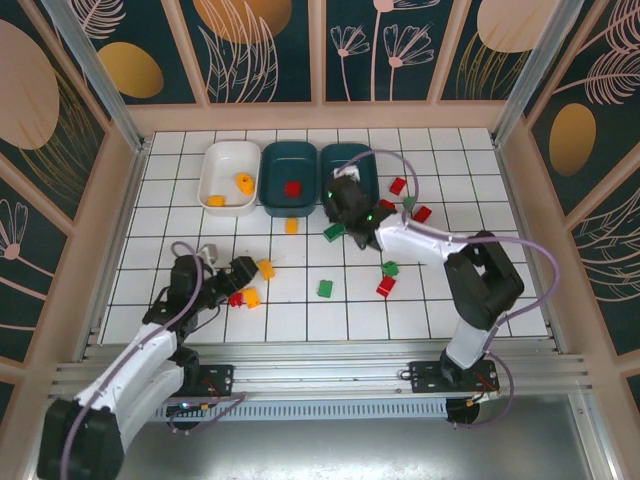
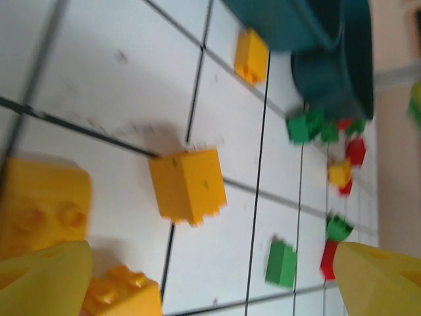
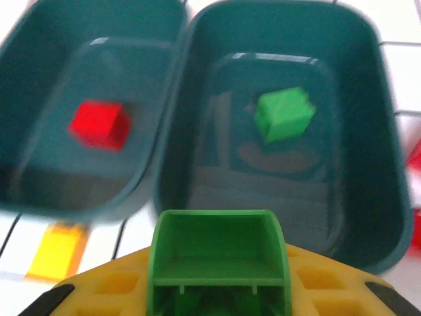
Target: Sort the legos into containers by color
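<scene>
My right gripper (image 3: 217, 280) is shut on a green lego (image 3: 217, 245) and hovers just before the near rim of the right teal container (image 3: 289, 131), which holds one green lego (image 3: 284, 113). The middle teal container (image 1: 290, 178) holds a red lego (image 3: 99, 124). The white container (image 1: 228, 178) holds orange legos. My left gripper (image 2: 210, 289) stands open low over the tiles, with an orange lego (image 2: 187, 184) ahead of it and two more orange legos (image 2: 39, 204) by its left finger. From above, the right gripper (image 1: 345, 200) hides part of the right teal container (image 1: 350, 160).
Loose legos lie across the tiled floor (image 1: 300, 320): a green one (image 1: 324, 288), a red one (image 1: 385, 287), another red one (image 1: 421, 213) and an orange one (image 1: 291, 226) near the trays. Wooden walls enclose the floor on three sides.
</scene>
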Available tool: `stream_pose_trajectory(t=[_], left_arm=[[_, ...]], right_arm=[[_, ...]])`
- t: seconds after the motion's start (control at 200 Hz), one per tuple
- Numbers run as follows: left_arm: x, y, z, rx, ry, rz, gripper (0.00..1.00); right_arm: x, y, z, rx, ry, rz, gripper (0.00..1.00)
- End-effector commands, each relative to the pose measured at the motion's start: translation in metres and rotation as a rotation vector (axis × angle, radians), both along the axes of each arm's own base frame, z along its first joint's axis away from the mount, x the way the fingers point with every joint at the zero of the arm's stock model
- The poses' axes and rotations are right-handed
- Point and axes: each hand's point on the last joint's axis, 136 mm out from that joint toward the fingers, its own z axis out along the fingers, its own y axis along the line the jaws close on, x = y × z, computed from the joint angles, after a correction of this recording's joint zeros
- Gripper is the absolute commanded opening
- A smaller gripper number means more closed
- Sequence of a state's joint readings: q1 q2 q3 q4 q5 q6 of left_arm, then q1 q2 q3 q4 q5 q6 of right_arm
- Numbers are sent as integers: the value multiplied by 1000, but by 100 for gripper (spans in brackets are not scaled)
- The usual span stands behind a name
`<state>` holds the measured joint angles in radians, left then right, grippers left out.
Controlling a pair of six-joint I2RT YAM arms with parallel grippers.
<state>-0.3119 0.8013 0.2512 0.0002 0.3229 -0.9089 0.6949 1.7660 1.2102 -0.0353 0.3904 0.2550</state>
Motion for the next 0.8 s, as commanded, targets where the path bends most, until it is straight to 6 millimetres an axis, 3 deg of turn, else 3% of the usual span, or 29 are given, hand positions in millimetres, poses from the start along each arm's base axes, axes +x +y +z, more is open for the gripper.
stream_pose_trajectory(t=[0.0, 0.125, 0.185, 0.22, 0.33, 0.41, 0.5, 0.556, 0.596, 0.681, 0.796], left_arm=[[13, -18, 18, 85, -62, -47, 93], [17, -34, 25, 75, -66, -93, 95], [18, -36, 29, 65, -75, -98, 96], [18, -37, 31, 65, -79, -99, 96], [21, -35, 38, 92, -96, -101, 99], [24, -32, 44, 119, -109, -96, 98], [27, -30, 47, 139, -118, -86, 98], [28, -26, 45, 164, -118, -74, 99], [30, -23, 44, 187, -116, -67, 98], [32, -20, 37, 224, -99, -62, 97], [36, -18, 33, 255, -92, -58, 95]], right_arm=[[35, 2, -9, -26, 27, 21, 28], [72, -15, -26, -36, 80, -6, 35], [78, -9, -29, -25, 89, 6, 43], [89, -23, -28, -11, 91, -19, 47], [97, -23, -8, -3, 55, -16, 61], [94, -26, 14, 7, 14, -22, 64], [75, -28, 41, 28, -43, -18, 65], [57, -32, 51, 52, -73, -10, 65], [37, -24, 56, 70, -85, 21, 66], [0, -26, 52, 93, -86, 38, 66], [-42, -44, 36, 127, -63, 22, 65]])
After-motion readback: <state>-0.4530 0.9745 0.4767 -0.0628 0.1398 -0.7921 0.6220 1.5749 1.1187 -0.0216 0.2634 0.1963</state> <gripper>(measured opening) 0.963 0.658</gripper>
